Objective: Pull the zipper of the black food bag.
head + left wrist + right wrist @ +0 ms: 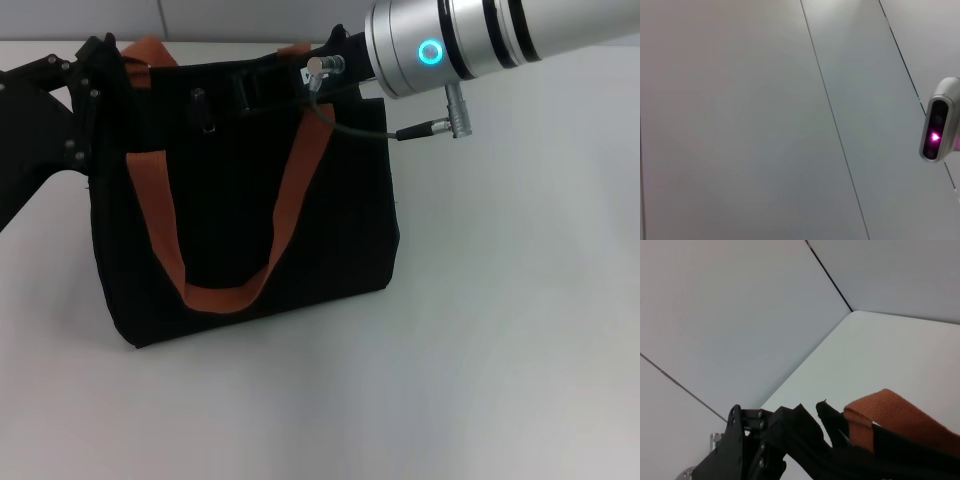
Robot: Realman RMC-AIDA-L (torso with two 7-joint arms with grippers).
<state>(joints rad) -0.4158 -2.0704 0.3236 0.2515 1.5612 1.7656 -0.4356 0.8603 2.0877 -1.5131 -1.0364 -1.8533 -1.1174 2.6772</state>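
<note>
A black food bag (250,230) stands upright on a white table (500,350), with one rust-brown webbing handle (225,240) hanging in a loop down its near face and a second handle (890,417) rising at the top edge. No brand, label or writing can be read on the bag, the arms or the table.

Left gripper (95,95): black, at the bag's top left corner, pressed against the fabric beside the brown strap. It appears closed on the bag's upper edge, seen also in the right wrist view (765,440), but whether the fingers actually clamp the cloth cannot be told.

Right gripper (255,90): reaches in from the right over the top of the bag, at the zip line between the two handle ends. It is dark against the dark fabric, so whether it is apart or together cannot be told. Behind it are the silver wrist (440,45) with a glowing cyan ring and a silver cable plug (440,125) on a dark cable, just off the bag's upper right corner.

Zipper: lies along the top of the bag; a small silver piece (207,127) left of the right gripper may be its slider, though this is uncertain.

Left wrist view: grey wall panels (765,120) and a grey sensor housing (940,120) with a magenta light.
</note>
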